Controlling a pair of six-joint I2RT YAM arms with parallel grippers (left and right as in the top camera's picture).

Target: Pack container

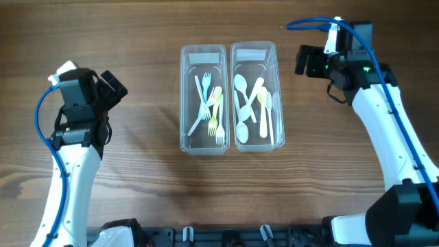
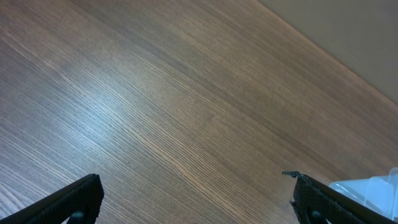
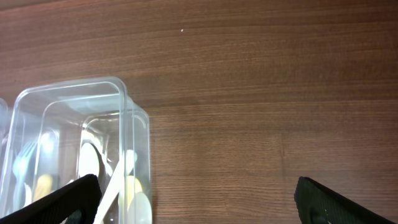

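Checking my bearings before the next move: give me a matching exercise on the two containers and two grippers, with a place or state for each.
1. fork container
2. spoon container
3. left gripper
4. right gripper

A. open, by the spoon container's far corner
B. left one of the pair
C. open, off to the fork side
D. right one of the pair

Pairs: 1-B, 2-D, 3-C, 4-A

place: robot lab bench | evidence: wood-grain table [image 1: 137, 199], white left arm [image 1: 68, 182], right arm [image 1: 387, 123], blue cable [image 1: 310, 23]
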